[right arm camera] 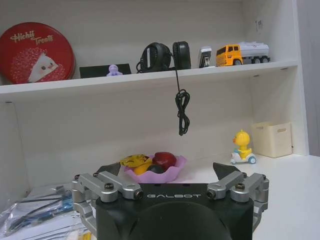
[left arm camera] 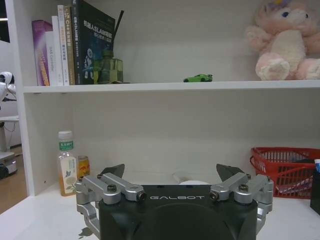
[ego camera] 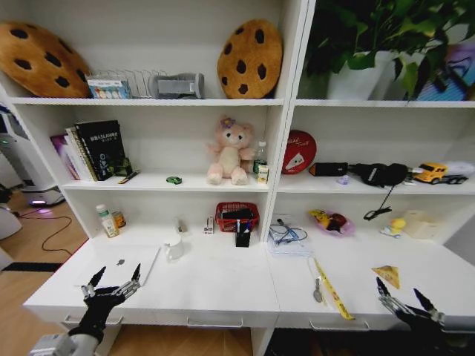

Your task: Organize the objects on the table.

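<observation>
Head view: left gripper (ego camera: 114,282) spread open, empty, at the desk (ego camera: 215,285) front edge just by the laptop (ego camera: 125,265); right gripper (ego camera: 401,294) same, front right. Left wrist: bottle (left arm camera: 66,163) at back wall beyond open fingers (left arm camera: 112,171). Right wrist: fingers (right arm camera: 226,172) apart, nothing held.

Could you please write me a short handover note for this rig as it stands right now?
Left gripper: jaws open, holding nothing, at the front edge of the desk just before the laptop.
Right gripper: jaws open, holding nothing, at the desk's front right.
Things: the laptop lies closed on the desk's left; the white-capped bottle stands against the back wall; the black pen cup stands in front of the red basket; the green toy car lies on the shelf above.
Done: nothing appears tidied yet.
Left: apparently all of the tidying.
</observation>
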